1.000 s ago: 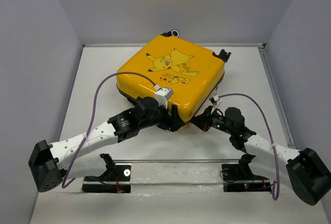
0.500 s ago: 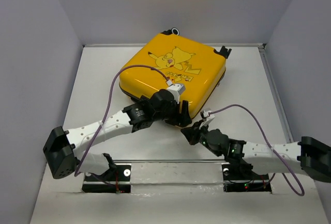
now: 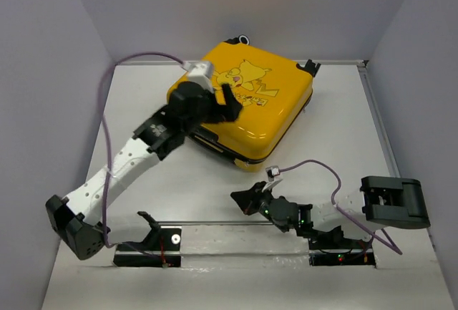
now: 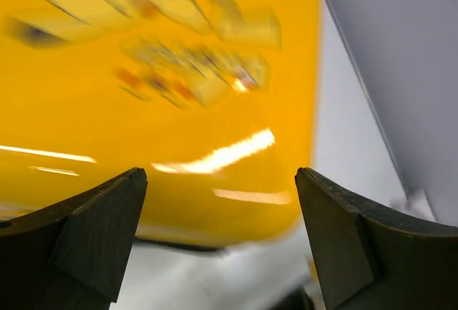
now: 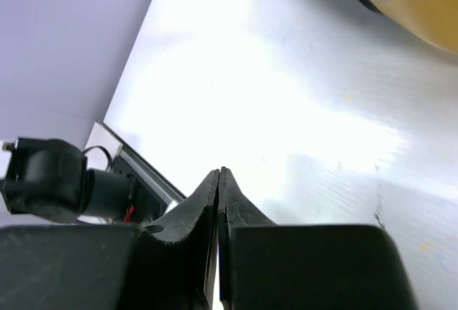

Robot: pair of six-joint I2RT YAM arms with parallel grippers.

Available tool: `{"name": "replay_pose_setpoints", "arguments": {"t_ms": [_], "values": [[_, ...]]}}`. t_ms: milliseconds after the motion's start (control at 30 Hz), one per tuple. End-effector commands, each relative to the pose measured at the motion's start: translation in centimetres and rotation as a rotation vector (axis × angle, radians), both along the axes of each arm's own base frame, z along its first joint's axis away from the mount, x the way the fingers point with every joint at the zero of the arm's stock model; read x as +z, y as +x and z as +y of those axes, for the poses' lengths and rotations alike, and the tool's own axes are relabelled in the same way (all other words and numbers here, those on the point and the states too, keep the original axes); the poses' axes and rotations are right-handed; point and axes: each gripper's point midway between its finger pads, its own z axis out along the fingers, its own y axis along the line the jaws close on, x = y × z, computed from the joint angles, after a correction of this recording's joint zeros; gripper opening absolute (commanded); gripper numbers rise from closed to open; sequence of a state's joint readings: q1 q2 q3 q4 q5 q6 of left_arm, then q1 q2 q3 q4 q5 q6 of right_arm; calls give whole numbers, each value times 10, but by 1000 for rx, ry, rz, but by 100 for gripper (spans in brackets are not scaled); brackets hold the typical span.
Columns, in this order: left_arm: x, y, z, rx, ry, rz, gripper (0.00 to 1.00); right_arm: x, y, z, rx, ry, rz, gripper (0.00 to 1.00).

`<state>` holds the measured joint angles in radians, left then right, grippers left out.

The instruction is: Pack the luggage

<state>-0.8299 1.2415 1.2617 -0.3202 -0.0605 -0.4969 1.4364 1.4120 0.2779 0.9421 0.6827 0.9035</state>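
From above: the luggage [image 3: 265, 109] lies shut, flat, far-centre on the bench [image 3: 343, 152]. My left pincer [image 3: 227, 102] hovers over its lid, rising away from it. My right pincer [image 3: 247, 201] sits near the bases, well apart. Left wrist alone shows those fingers [image 4: 93, 238] spread, empty. Right wrist: fingertips [image 5: 204, 210] pressed together, pinching nothing.
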Motion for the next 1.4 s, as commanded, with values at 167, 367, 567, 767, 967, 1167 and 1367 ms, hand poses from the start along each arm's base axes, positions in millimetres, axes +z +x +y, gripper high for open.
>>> {"name": "replay_pose_setpoints", "arguments": {"t_ms": [167, 367, 567, 767, 967, 1167, 1367], "values": [[40, 144, 225, 566, -45, -144, 99, 10, -3, -17, -11, -65, 10, 7], [6, 188, 250, 542, -62, -71, 99, 22, 26, -87, -193, -343, 78, 63], [5, 229, 216, 345, -176, -51, 99, 107, 63, -166, -370, -219, -15, 85], [-13, 268, 211, 323, -176, 16, 99, 141, 125, -229, -599, -398, -11, 7], [-45, 308, 238, 489, -111, 79, 99, 100, 216, -293, -690, -403, 119, 7], [-105, 339, 233, 506, -47, 204, 99, 79, 274, -280, -575, -404, 185, 7], [-139, 327, 179, 433, -22, 234, 99, 57, 308, -247, -439, -319, 221, 7]]}}
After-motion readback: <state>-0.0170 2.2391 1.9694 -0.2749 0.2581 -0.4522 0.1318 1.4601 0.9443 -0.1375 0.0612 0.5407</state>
